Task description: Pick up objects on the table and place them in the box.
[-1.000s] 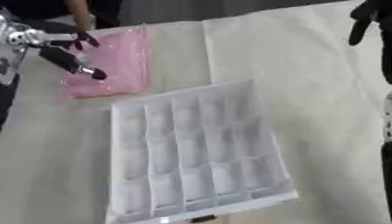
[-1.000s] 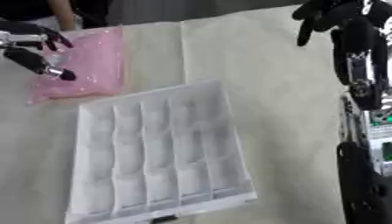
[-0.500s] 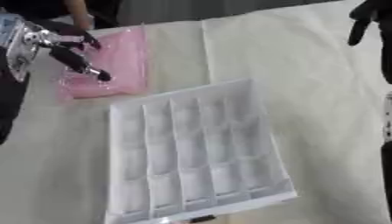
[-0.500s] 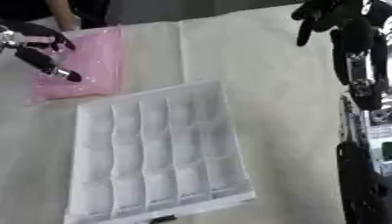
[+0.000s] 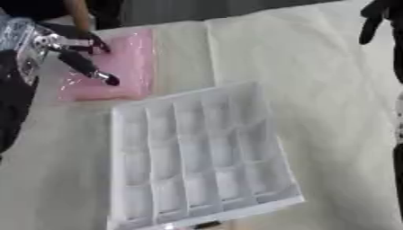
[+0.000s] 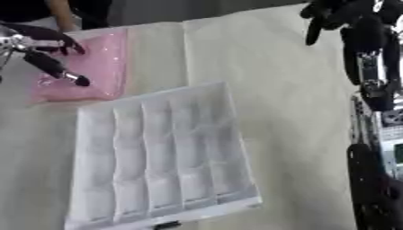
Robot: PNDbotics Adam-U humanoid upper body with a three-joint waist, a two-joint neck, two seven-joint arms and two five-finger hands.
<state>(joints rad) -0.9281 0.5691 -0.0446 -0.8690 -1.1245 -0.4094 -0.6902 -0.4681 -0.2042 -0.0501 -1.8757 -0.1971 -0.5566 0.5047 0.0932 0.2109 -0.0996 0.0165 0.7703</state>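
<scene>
— What colours lie on the table?

— A glossy pink plastic packet [image 5: 118,67] at the far left, and a white plastic box of gridded compartments [image 5: 197,157] near it, on a pale cream cloth-covered table [image 5: 315,90].

— And the robot?

— A black and silver left hand [image 5: 75,54]; the right hand [image 6: 330,13] is black.

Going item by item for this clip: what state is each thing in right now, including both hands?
Pink bag: lying flat on the table, beyond the box's far left corner, not lifted.
Divided box: open on top, compartments look empty.
Left hand: fingers extended over the pink bag, fingertips at its surface, holding nothing.
Right hand: raised at the far right, away from the box, holding nothing.
Table cloth: spread flat under everything.
</scene>
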